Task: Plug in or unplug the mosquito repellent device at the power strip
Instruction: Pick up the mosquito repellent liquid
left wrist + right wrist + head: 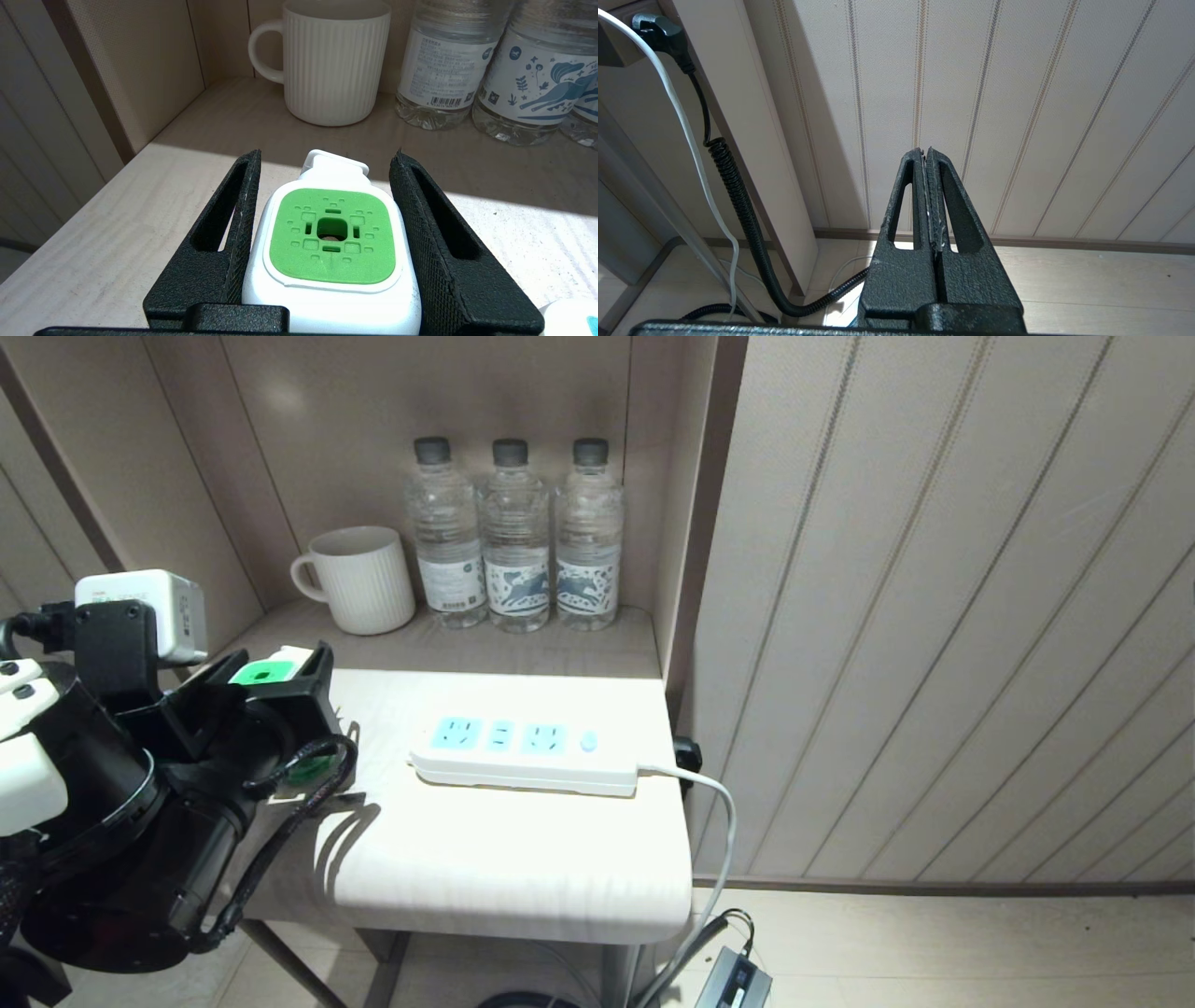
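Mug [359, 579] left of bottles [513, 532]; power strip [523, 754] in front.

I note a white table [504, 868] set in a beige panelled alcove [327, 420]; striped wall panelling [934, 616] on the right, pale floor [934, 952] below, bright light across the near tabletop.

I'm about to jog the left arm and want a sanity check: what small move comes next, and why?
Probably carry the mosquito repellent device sideways toward the power strip. The left gripper has its fingers against the device's white sides, at the table's left edge beside the strip, whose light-blue sockets all look free. The right gripper is shut, parked near the wall.
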